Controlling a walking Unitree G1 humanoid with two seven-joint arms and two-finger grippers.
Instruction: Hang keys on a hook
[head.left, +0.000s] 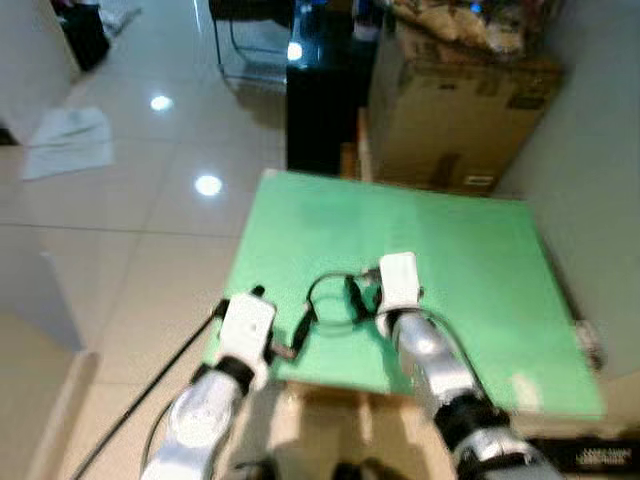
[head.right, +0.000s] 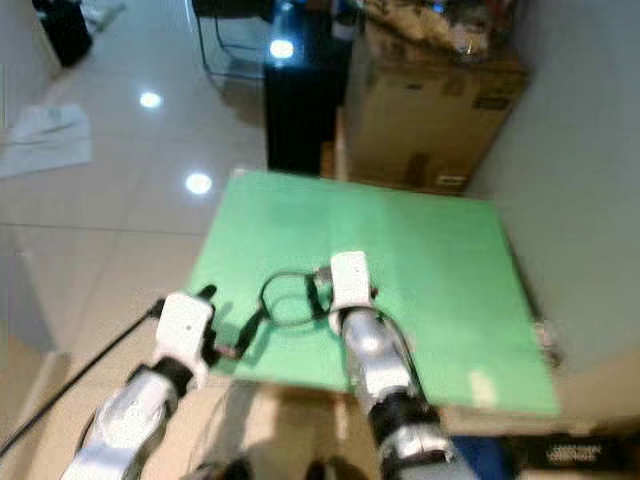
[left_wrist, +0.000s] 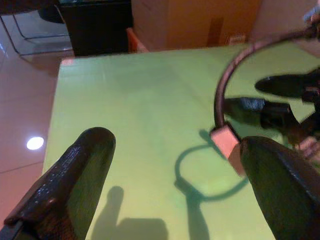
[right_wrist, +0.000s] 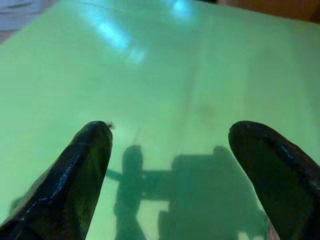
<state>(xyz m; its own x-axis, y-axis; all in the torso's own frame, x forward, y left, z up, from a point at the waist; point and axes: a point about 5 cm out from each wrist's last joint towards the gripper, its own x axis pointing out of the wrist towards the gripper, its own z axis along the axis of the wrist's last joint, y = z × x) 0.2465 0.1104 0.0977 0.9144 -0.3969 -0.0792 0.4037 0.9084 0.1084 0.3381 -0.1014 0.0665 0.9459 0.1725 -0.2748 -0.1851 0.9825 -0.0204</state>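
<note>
**No keys or hook in sight yet**

Both of your end effectors are spread wide and empty over the green bench (head.left: 470, 250). Left end effector (left_wrist: 175, 165) sits at the near edge, right end effector (right_wrist: 185, 155) further in. A dark cable loop (head.left: 335, 300) lies between them. I cannot find keys or hook.

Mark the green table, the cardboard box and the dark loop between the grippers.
Green table (head.left: 470, 250): left eye view, bare part of its top.
Cardboard box (head.left: 450, 120): left eye view, front face.
Loop (head.left: 322, 285): left eye view, upper left of its arc.
</note>
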